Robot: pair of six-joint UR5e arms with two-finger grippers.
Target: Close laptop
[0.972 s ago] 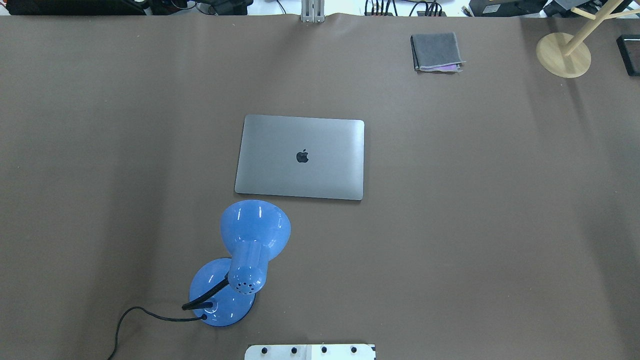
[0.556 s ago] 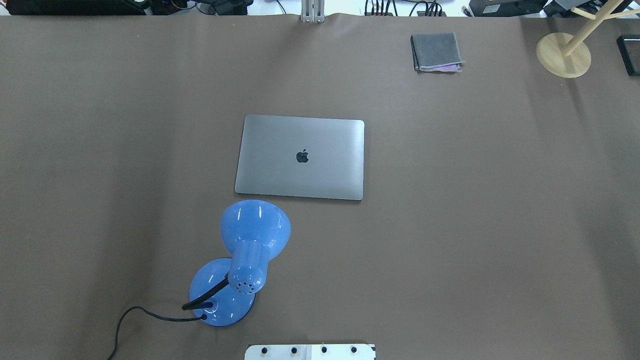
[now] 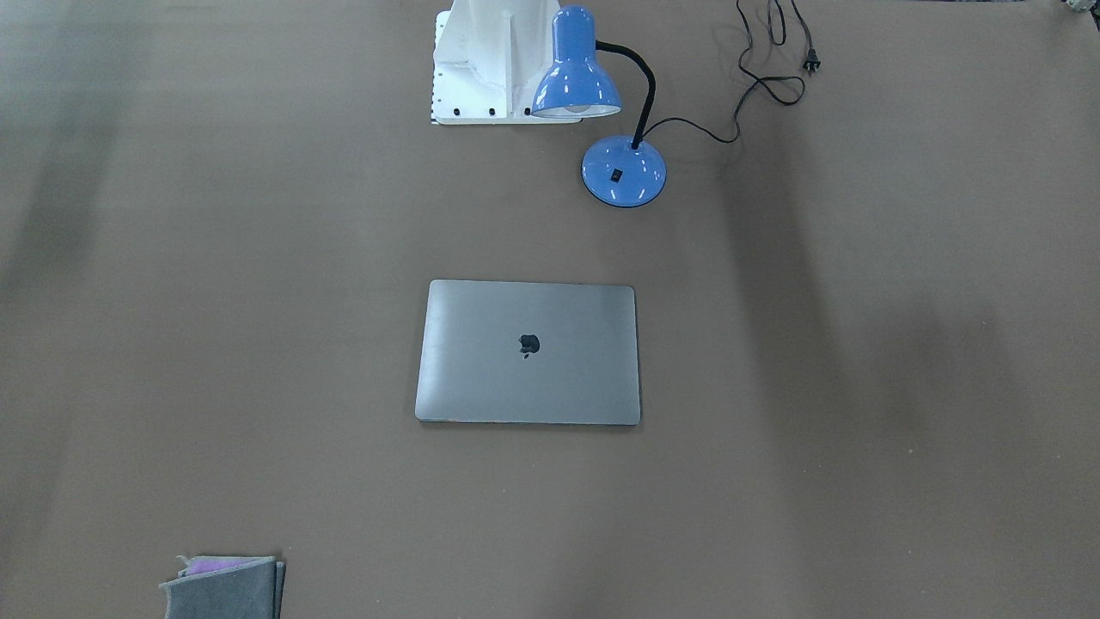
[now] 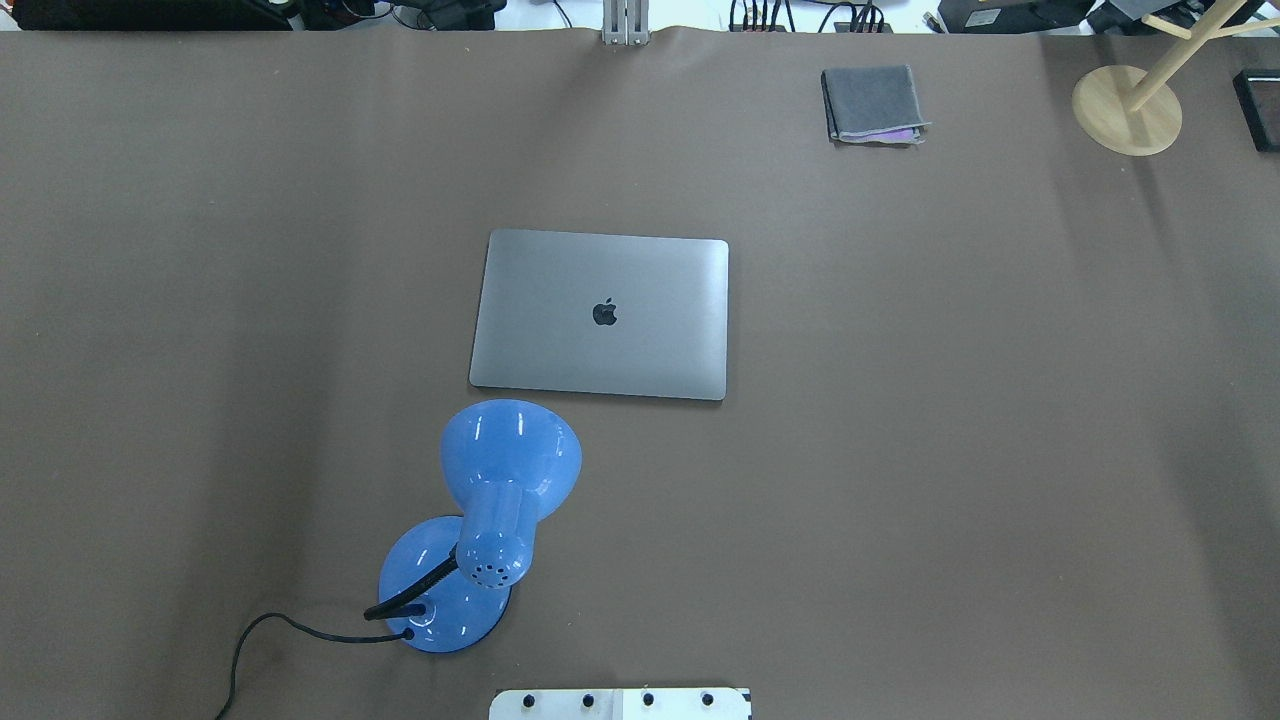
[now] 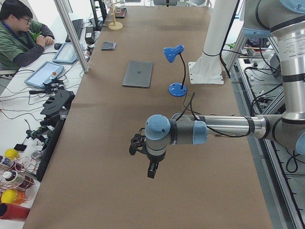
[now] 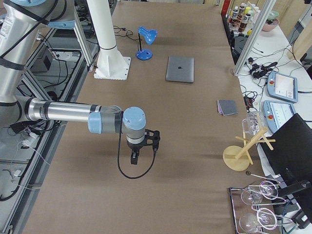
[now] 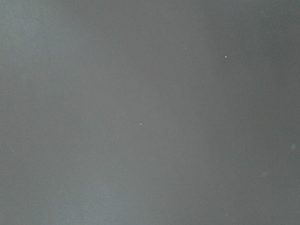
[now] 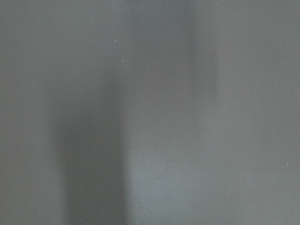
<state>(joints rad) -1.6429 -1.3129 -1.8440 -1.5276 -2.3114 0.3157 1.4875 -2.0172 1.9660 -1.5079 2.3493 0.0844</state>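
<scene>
Brown sheeting covers the table [image 3: 859,387] from edge to edge.

Front-facing view: I see the laptop [image 3: 528,378] in the middle of the table, its lid shut flat on the base and the apple logo facing up. A blue desk lamp [image 3: 574,82] stands between the laptop and the robot-side edge, just beside the white robot base [image 3: 481,69]. Its black cord [image 3: 756,86] trails along that edge toward the robot's left. A folded grey cloth [image 3: 225,589] lies at the operators' edge, toward the robot's right.

Overhead view: the laptop lies square to the table edges, apart from the lamp shade. A wooden stand [image 4: 1127,110] sits at the far right corner, beyond the cloth. No arm shows in this view.

Exterior left view: the left gripper [image 5: 151,172] points down over the table's left end, well apart from the laptop. I cannot tell from this view whether its claw is open or closed. An operator [image 5: 19,36] sits beside the far edge.

Exterior right view: the right gripper [image 6: 135,159] points down over the table's right end, also well apart from the laptop. Whether its claw is open or closed I cannot tell.

Wrist views: both cameras show me only bare sheeting, with neither claw in sight.
</scene>
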